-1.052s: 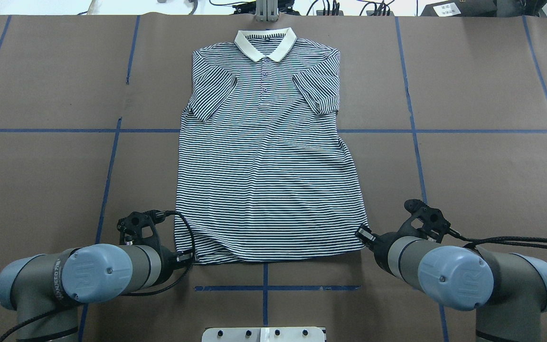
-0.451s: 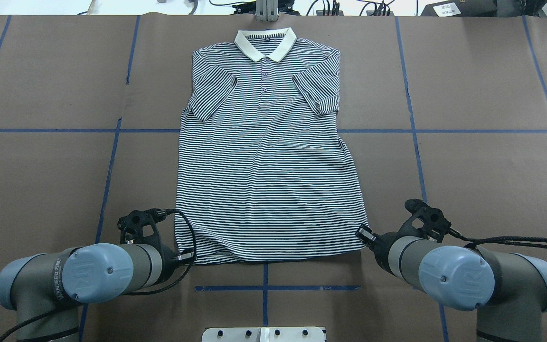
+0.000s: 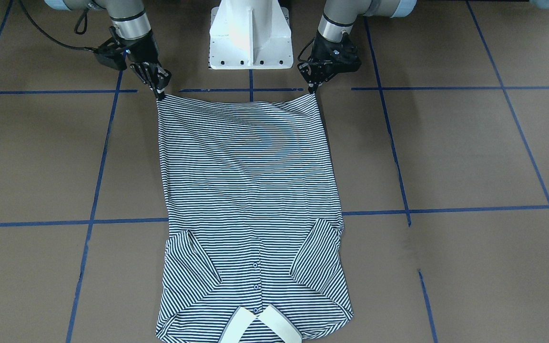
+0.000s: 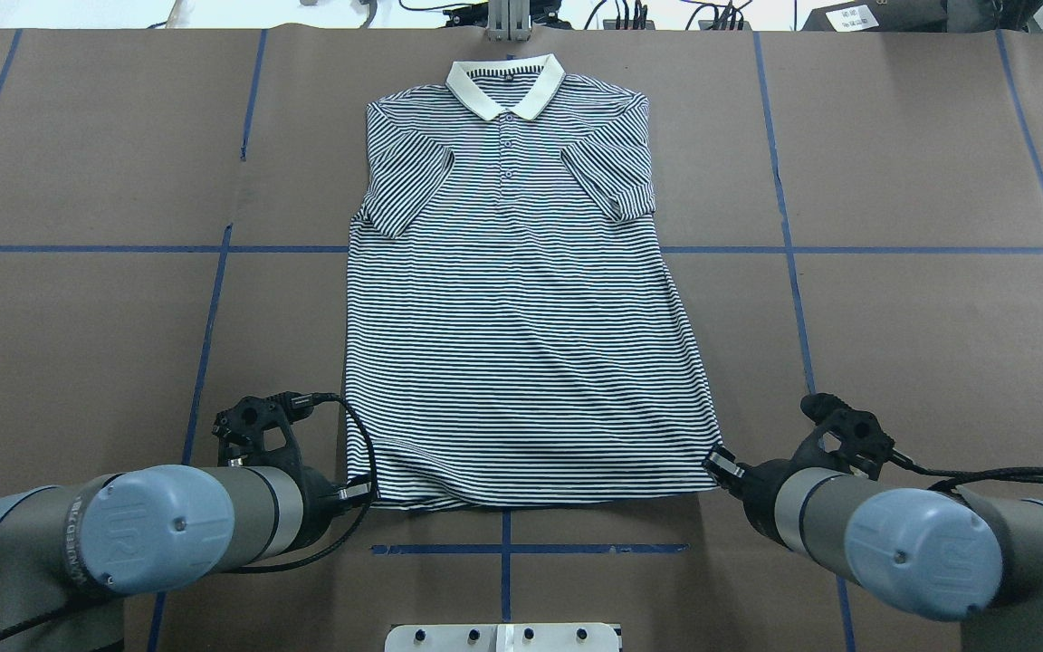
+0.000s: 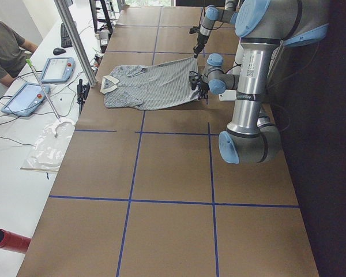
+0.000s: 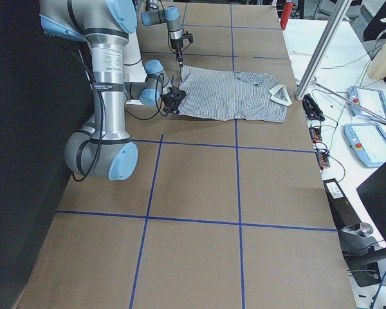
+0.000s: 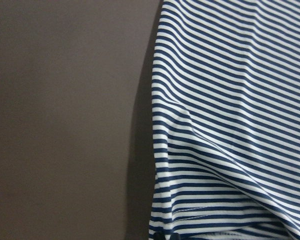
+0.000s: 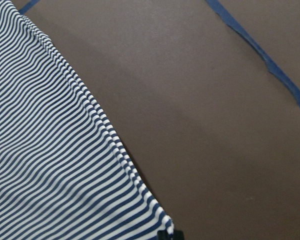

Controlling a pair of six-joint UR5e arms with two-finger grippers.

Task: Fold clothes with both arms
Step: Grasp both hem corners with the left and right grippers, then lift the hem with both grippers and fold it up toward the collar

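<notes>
My left gripper [image 3: 311,89] and right gripper [image 3: 160,92] each pinch a hem corner of the shirt [image 4: 521,362]. It lies buttons-up on the table [image 4: 938,317], hem nearest the base [image 3: 250,43], collar [image 4: 505,86] farthest from it.

Left arm [image 4: 150,530] low, forearm near level, wrist turned inward, left gripper [image 3: 313,88] tips angled down, pinched tight on one hem corner of the polo shirt [image 4: 521,317], right arm [image 4: 920,557] mirrored, right gripper [image 3: 160,91] clamped on the other hem corner.
</notes>
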